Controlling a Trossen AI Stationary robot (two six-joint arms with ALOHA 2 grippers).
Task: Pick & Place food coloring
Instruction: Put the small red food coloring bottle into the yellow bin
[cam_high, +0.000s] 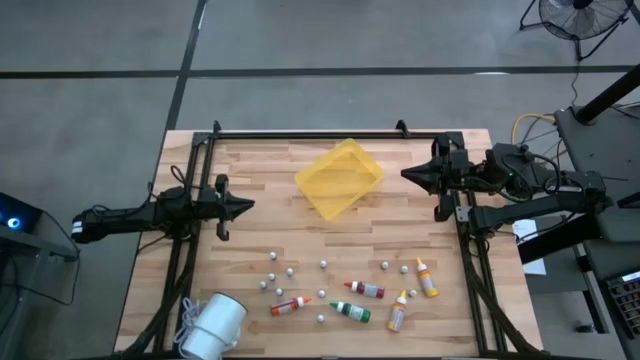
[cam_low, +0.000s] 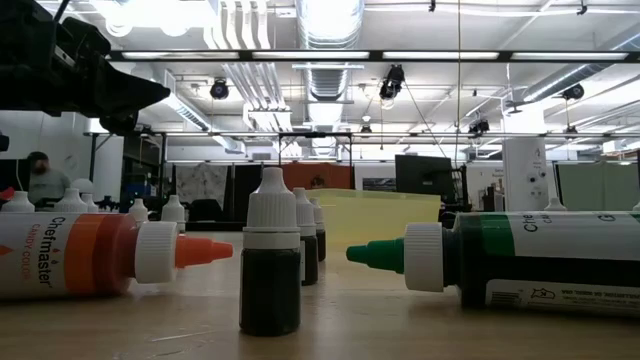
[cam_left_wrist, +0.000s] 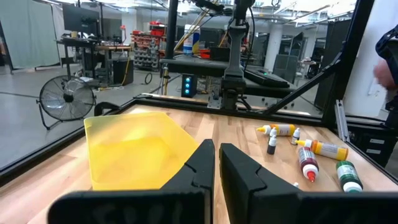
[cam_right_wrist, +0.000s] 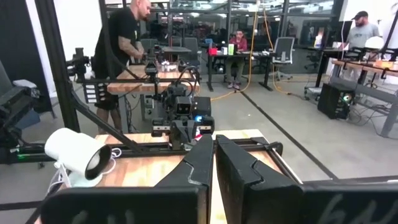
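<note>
The food coloring is several tiny dropper bottles near the table's front edge: an orange-capped one (cam_high: 290, 306), a green one (cam_high: 352, 312), a red one (cam_high: 366, 289) and two yellowish ones (cam_high: 398, 314) (cam_high: 427, 278), these lying on their sides, and small dark ones standing upright. In the low view, a dark bottle (cam_low: 271, 265) stands upright between the orange (cam_low: 100, 255) and green (cam_low: 520, 258) ones. My left gripper (cam_high: 245, 206) is shut at the table's left, held level. My right gripper (cam_high: 408, 173) is shut at the right, held higher. Neither is near the bottles.
A yellow plastic tray (cam_high: 338, 178) sits at the table's far middle, between the two grippers. Small upright bottles with white caps are scattered among the lying ones. A white cylindrical device (cam_high: 213, 325) lies at the near left corner. People stand in the room beyond the table.
</note>
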